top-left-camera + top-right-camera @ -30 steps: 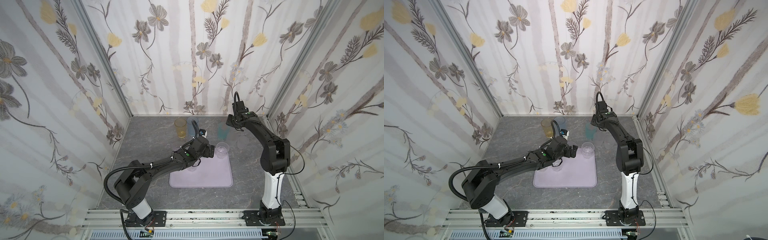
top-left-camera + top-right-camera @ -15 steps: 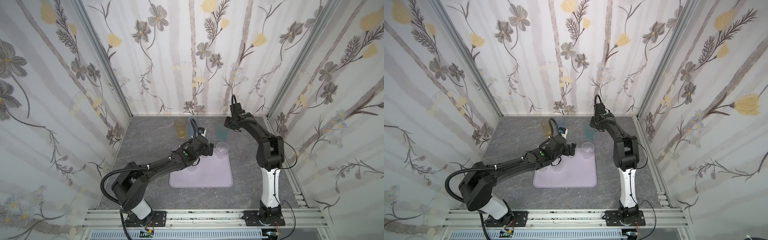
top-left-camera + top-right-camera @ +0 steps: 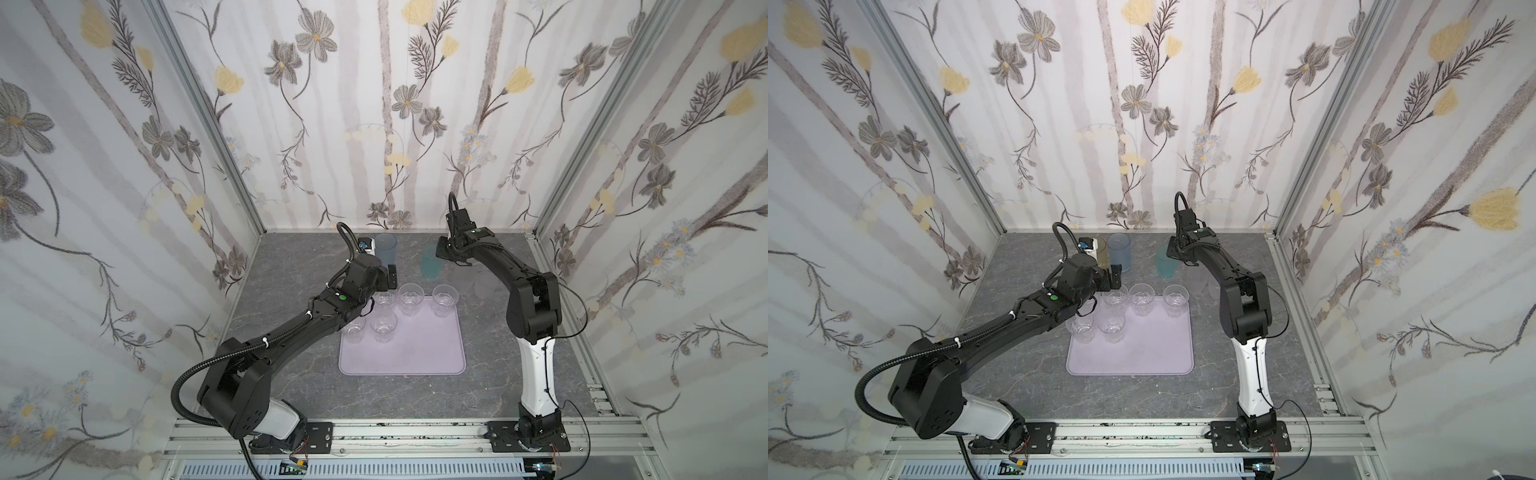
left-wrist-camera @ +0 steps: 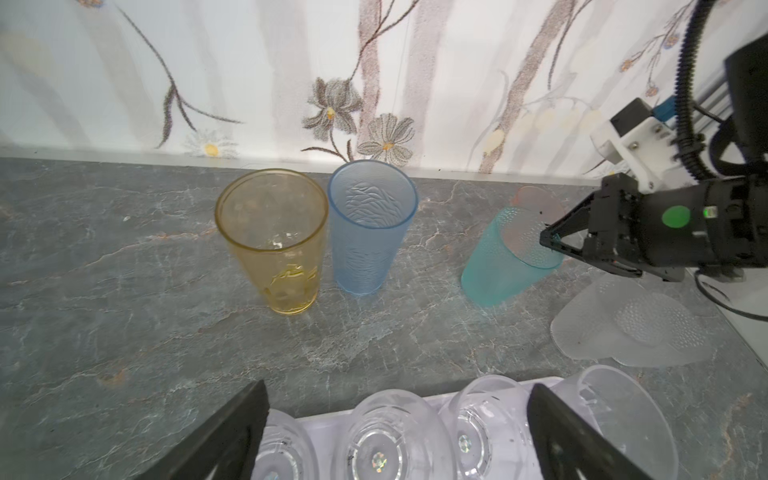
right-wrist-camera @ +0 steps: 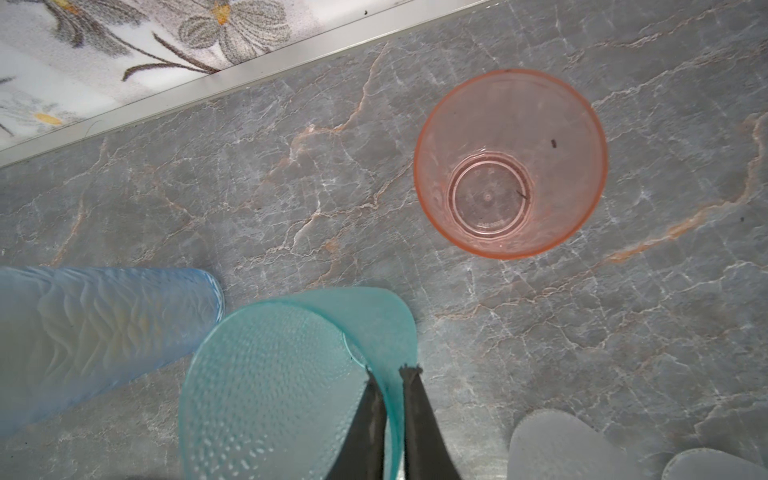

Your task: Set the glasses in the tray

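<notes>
Hidden/unclear:
- The amber glass (image 3: pixel 1100 249) is only a sliver behind the left arm (image 3: pixel 291 332) in a top view. It shows whole in the left wrist view (image 4: pixel 276 245).
- The pink glass (image 5: pixel 511 166) is blocked by the right arm (image 3: pixel 515 282) in both top views.
- The frosted glasses (image 4: pixel 636 328) overlap and are cut off in the right wrist view, so I can't count them. They're barely readable from the top (image 3: pixel 484 286).
- I can't tell if the base of the teal glass (image 5: pixel 270 386) is off the surface.

Grippers:
- The right gripper (image 5: pixel 392 370) is pinched on the teal glass rim, one finger inside the wall and one outside. The glass is tilted (image 4: pixel 507 257).
- The left gripper (image 4: pixel 397 386) has its jaws spread wide and holds nothing. It hangs over the far row of clear glasses (image 3: pixel 410 298).

Layout:
- The tray (image 3: pixel 415 353) sits mid-table.
- It holds six clear glasses: four along the far edge and two nearer on the left. The near half is bare.
- Off the tray at the far side, left to right, stand the amber glass, the blue glass (image 3: pixel 386 249) just beside it, and the teal glass (image 3: pixel 430 259).
- The pink glass is farther back than the teal one.
- The frosted glasses are right of the tray's far corner.

Room: grey veined tabletop (image 3: pixel 299 257), floral-papered walls (image 3: pixel 374 124) and an aluminium rail (image 3: pixel 415 432) at the near edge.
</notes>
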